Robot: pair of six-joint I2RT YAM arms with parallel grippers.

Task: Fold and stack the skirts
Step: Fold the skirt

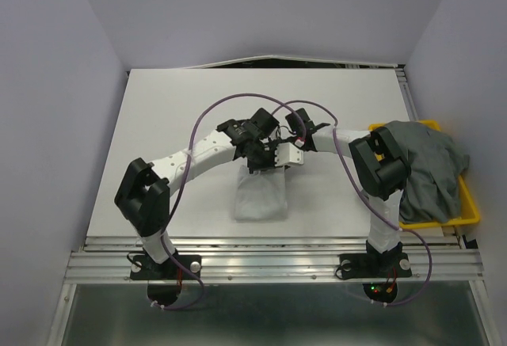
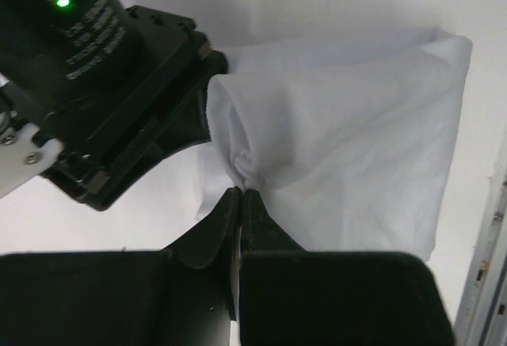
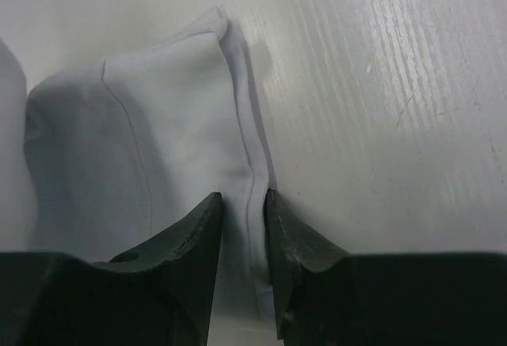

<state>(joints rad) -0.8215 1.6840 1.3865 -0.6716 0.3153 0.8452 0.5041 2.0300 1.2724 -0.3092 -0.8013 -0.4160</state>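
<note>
The white skirt (image 1: 260, 195) lies partly folded at the table's middle, its far edge under both grippers. My left gripper (image 1: 255, 160) is shut on a pinch of that edge (image 2: 240, 195); the white cloth (image 2: 356, 148) curls up from the pinch into a soft roll. My right gripper (image 1: 289, 156) is beside it at the far right corner, its jaws (image 3: 244, 199) closed narrowly on the skirt's hem (image 3: 174, 140). The grey skirts (image 1: 428, 172) lie heaped on the right.
The yellow tray (image 1: 467, 215) holds the grey heap at the table's right edge, beside the right arm's elbow. The two wrists nearly touch; the right gripper's black body (image 2: 119, 100) fills the left wrist view's upper left. A metal rail (image 1: 269, 255) runs along the near edge.
</note>
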